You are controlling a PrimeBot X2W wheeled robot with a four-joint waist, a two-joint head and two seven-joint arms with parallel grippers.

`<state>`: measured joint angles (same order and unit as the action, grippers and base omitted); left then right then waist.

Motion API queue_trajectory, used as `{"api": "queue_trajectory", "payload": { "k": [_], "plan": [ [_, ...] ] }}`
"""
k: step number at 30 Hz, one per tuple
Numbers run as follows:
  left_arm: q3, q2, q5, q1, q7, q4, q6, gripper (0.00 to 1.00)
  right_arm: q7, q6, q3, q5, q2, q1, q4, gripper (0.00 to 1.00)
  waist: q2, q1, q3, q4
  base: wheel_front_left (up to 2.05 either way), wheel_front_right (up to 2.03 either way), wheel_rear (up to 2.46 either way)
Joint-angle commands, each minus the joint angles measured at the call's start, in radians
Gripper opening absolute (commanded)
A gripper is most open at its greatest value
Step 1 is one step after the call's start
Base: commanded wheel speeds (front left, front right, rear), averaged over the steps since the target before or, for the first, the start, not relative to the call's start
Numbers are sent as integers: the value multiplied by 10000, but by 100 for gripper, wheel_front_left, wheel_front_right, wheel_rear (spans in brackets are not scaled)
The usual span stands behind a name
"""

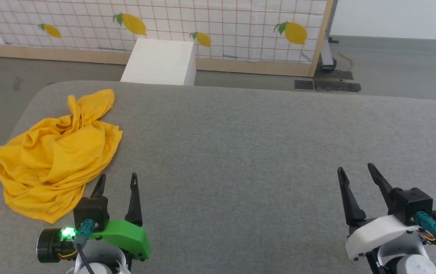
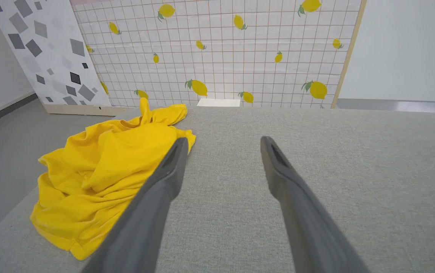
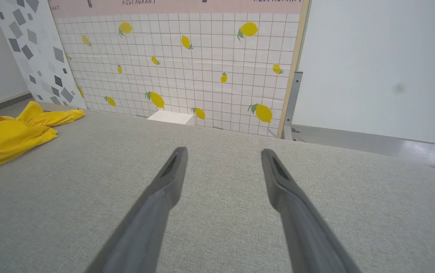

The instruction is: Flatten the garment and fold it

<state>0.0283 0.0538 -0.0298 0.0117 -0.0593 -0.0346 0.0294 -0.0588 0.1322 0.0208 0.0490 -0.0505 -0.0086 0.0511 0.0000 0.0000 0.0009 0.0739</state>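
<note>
Grey fabric-covered tabletop [image 1: 241, 152] with rounded far corners spans most of the head view. Grey floor [image 1: 5, 80] lies beyond it. Behind stands a white grid-patterned panel printed with yellow lemons [image 1: 221, 23], framed in pale wood. Left of that panel, in the left wrist view, leans a second panel with grey and black angular flecks [image 2: 46, 57]. The garment [image 1: 54, 152], mustard yellow, lies crumpled in a heap on the far-left part of the tabletop. Its left edge reaches the tabletop's left side, and one twisted part points toward the far edge. The cloth is bunched in deep folds, not spread flat. A white box [image 1: 161, 62] sits on the floor just past the far edge of the tabletop, in front of the lemon panel. The left gripper [image 1: 118, 176], on a green mount with a lit green indicator, hovers at the near-left. Its jaws stand wide apart with nothing between them. Its outer finger [image 1: 100, 186] ends just beside the garment's near-right edge, but it does not touch the cloth. The right gripper [image 1: 355, 167], on a white mount, sits at the near-right over bare tabletop, well apart from the garment. Its jaws are likewise spread wide and empty. In both wrist views the two dark fingers point toward the lemon panel.
</note>
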Motion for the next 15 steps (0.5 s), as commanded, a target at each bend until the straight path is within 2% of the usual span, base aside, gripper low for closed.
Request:
{"api": "queue_trajectory", "payload": {
  "k": [1, 15],
  "plan": [
    [24, 18, -76, -1, -120, -45, 89, 100, -117, -4, 17, 104, 1, 94, 59, 100, 0, 0, -8, 190, 0, 0, 0],
    [70, 18, -134, -89, -407, -173, 235, 100, -405, -6, -18, 288, 1, 215, 213, 100, 0, 0, -36, 1109, 0, 0, 0]
  ]
}}
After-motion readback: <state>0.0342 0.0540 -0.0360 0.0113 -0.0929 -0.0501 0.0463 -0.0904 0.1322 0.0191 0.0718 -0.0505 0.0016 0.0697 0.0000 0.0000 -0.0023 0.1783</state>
